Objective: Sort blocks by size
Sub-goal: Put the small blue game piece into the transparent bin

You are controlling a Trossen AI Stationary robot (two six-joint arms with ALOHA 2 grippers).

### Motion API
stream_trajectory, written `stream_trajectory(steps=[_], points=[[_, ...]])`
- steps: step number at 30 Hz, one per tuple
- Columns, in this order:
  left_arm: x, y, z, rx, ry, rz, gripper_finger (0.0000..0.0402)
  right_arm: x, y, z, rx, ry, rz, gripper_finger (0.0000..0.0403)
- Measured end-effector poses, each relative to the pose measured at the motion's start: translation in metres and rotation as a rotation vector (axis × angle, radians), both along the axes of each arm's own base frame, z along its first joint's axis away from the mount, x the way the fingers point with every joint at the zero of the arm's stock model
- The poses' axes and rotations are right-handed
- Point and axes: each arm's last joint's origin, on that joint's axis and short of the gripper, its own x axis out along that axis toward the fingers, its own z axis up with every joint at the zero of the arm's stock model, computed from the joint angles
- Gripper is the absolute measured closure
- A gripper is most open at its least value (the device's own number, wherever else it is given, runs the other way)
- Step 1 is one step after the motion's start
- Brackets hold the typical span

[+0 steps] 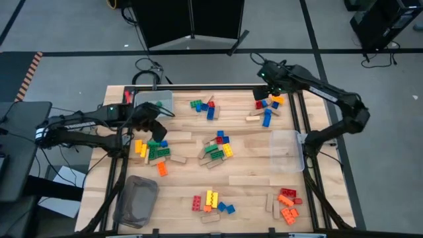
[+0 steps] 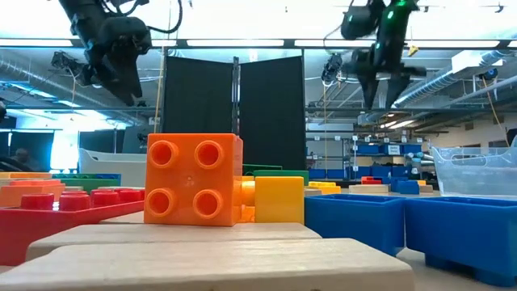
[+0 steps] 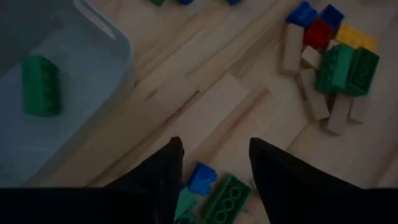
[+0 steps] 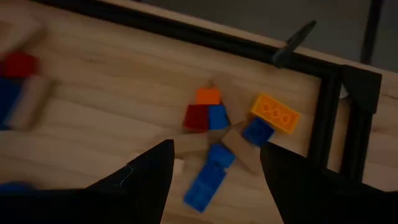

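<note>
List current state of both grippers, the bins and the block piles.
left gripper: open, empty, above the blocks beside the clear bin
right gripper: open, empty, above the pile at the table's far right corner
clear bin: upright, one green block inside
second clear bin: at the right edge, contents unclear
grey bin: near left corner, contents unclear
blocks: loose in mixed piles on the table

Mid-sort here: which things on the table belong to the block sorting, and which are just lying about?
Part of the job:
- blocks, studded bricks and tan wooden pieces, lying in clusters
- green brick already in the clear bin
- left gripper, open above a blue and green cluster
- right gripper, open above the far-right cluster
- second clear bin
- grey bin

Lying about:
- cables
</note>
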Motion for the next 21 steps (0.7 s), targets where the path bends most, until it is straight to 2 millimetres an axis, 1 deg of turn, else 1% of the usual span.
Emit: stream_trajectory(steps=[5, 12, 17, 21], points=[[-0.005, -0.005, -0.012, -0.050, -0.031, 0.013, 0.0208, 0.009, -0.024, -0.027, 0.090, 0.063, 0.038, 0.0161], [-0.002, -0.011, -0.015, -0.060, -0.051, 0.003, 0.0208, 0.015, -0.053, -0.069, 0.219, 0.146, -0.001, 0.0192], [0.000, -0.013, -0.013, -0.052, -0.078, 0.006, 0.0208, 0.014, -0.065, -0.098, 0.294, 0.142, -0.014, 0.0214], [0.003, -0.013, -0.011, -0.046, -0.107, 0.002, 0.0208, 0.009, -0.067, -0.117, 0.320, 0.133, -0.030, 0.0222]])
